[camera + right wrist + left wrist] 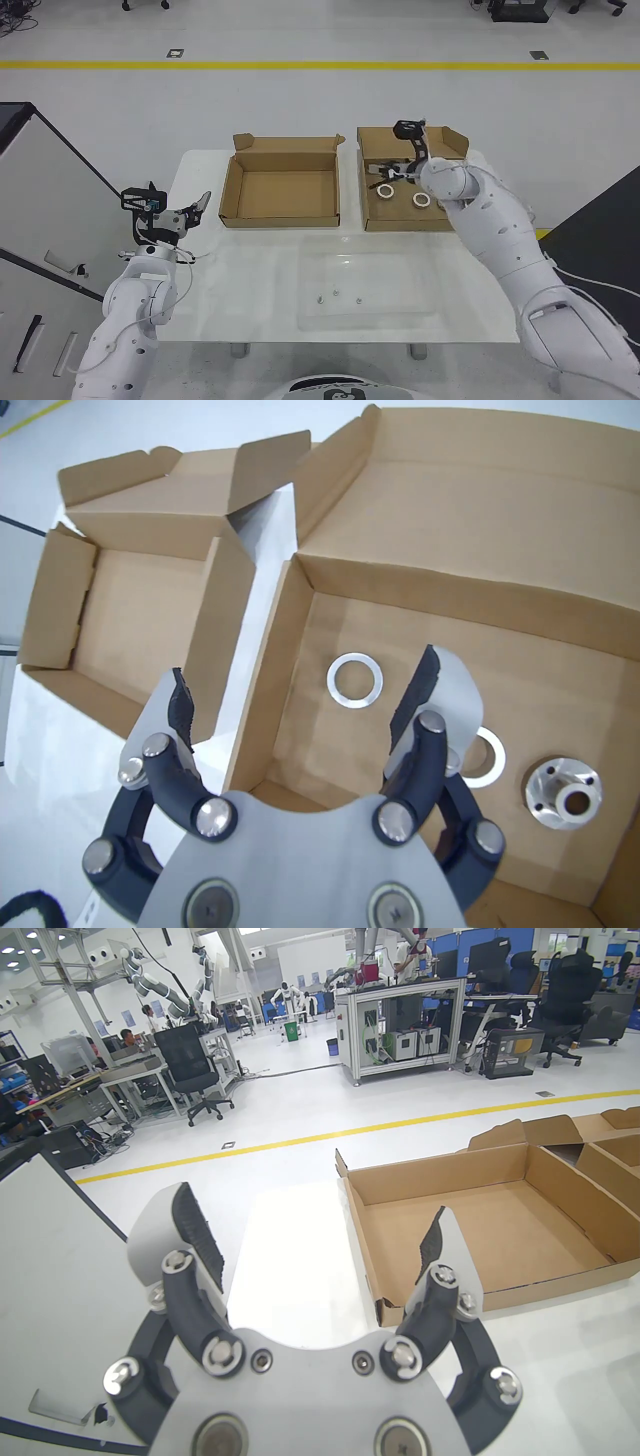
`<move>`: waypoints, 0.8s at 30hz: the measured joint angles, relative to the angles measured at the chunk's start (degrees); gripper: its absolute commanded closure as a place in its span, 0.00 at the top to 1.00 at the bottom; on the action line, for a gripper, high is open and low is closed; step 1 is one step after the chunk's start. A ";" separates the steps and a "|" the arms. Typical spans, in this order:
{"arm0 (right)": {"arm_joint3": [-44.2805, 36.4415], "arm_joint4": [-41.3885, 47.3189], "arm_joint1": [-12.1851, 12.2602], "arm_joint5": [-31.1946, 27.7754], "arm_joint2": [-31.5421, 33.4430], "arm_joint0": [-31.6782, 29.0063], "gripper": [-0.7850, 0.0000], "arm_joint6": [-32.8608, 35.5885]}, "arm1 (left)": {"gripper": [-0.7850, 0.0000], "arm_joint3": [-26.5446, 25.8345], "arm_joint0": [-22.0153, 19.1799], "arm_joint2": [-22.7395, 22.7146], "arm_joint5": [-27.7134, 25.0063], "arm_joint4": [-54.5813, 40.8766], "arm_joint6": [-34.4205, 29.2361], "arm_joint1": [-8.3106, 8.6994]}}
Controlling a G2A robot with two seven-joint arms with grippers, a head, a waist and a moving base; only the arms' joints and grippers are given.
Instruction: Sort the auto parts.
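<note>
The white desk (250, 300) carries 2 open cardboard boxes side by side along its far edge, with a clear shallow tray (400, 300) nearer the robot. The left box (280, 195) is bare inside. The right box (525, 680) holds 3 metal parts.

The right gripper (304, 672) hangs above the right box, close to the wall facing its neighbour. Its jaws are spread wide with nothing between them. The left gripper (310, 1203) hovers over the desk's left end, well apart from the parts, and it too is wide and empty.

The largest part is a flanged hub (550, 800), standing on its flange with the bored neck up. It looks machined, solid and smooth, so probably the heaviest piece, stiff and slippery. The neck seems the surest hold, since pads on the flange edge might skid.

Just beside it lies a partly covered ring (496, 760), half behind a gripper finger, and a flat ring (332, 681) lies apart on the bare floor. Both look thin, light and rigid, lying flush on the cardboard. A pinch across the band, 1 finger through the hole, should hold better than spanning the outside.

3 small pieces (337, 293) sit in the tray, too small to identify. They are likely light and apt to roll or slip from the pads.
</note>
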 measured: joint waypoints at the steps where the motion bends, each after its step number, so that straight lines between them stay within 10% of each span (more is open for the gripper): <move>1: -4.26 0.28 0.89 -0.73 2.63 -2.83 1.00 0.98 | 1.00 0.00 0.00 0.00 0.00 0.00 0.00 0.00; 9: -16.51 12.51 4.30 -12.30 17.49 -14.32 1.00 10.24 | 1.00 0.00 0.00 0.00 0.00 0.00 0.00 0.00; 19: -7.46 38.44 6.84 -28.33 29.53 -17.15 1.00 28.56 | 1.00 0.00 0.00 0.00 0.00 0.00 0.00 0.00; 24: -3.32 50.60 7.93 -27.48 29.48 -16.88 1.00 33.40 | 1.00 0.00 0.00 0.00 0.00 0.00 0.00 0.00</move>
